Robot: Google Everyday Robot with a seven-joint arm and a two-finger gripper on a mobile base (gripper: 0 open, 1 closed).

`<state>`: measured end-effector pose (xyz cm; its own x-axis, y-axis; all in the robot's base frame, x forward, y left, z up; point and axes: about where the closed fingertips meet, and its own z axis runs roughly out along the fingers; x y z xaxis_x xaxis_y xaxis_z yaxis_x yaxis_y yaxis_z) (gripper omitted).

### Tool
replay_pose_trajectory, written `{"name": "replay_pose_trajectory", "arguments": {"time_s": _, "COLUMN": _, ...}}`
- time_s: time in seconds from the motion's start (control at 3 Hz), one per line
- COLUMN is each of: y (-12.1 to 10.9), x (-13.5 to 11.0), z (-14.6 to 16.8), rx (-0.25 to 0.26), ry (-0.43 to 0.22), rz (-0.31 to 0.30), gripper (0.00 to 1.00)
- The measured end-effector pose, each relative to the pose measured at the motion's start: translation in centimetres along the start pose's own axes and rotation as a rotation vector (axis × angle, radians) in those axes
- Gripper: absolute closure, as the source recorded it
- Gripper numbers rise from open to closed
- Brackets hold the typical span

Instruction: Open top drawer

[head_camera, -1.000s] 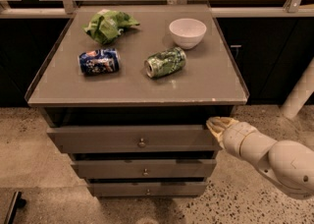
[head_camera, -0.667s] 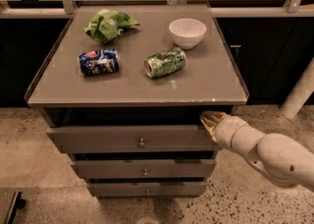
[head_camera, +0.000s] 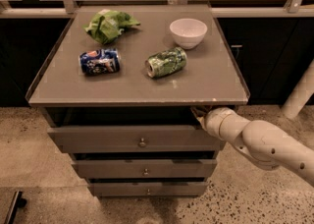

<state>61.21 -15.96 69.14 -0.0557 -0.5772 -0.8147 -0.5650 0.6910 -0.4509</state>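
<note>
The top drawer (head_camera: 98,139) is the widest grey-brown front, with a small round metal knob (head_camera: 143,143) at its centre. It stands out a little from the cabinet, with a dark gap above it under the tabletop. My gripper (head_camera: 198,114) is at the drawer's upper right corner, just under the table edge, reaching into that gap. The white arm (head_camera: 260,142) comes in from the lower right and hides most of the gripper.
On the tabletop (head_camera: 206,78) lie a blue can (head_camera: 99,62), a green can (head_camera: 166,62), a green bag (head_camera: 109,24) and a white bowl (head_camera: 188,32). Two narrower drawers (head_camera: 108,169) sit below. A white post (head_camera: 300,93) stands at the right. The floor is speckled.
The gripper has moved left and up, from beside the drawer's right edge into the gap above the drawer's right corner. The drawer front has not moved.
</note>
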Motion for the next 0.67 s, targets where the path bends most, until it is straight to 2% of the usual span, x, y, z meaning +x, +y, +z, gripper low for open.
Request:
{"name": "replay_pose_trajectory", "arguments": {"time_s": 0.33, "y": 1.39, "x": 0.51, "z": 0.35, "rx": -0.068, "ry": 0.038, "rz": 0.001, "gripper": 1.0}}
{"name": "replay_pose_trajectory", "arguments": {"time_s": 0.67, "y": 1.72, "x": 0.58, "z": 0.16, "rx": -0.093, "ry": 0.053, "rz": 0.01, "gripper": 1.0}}
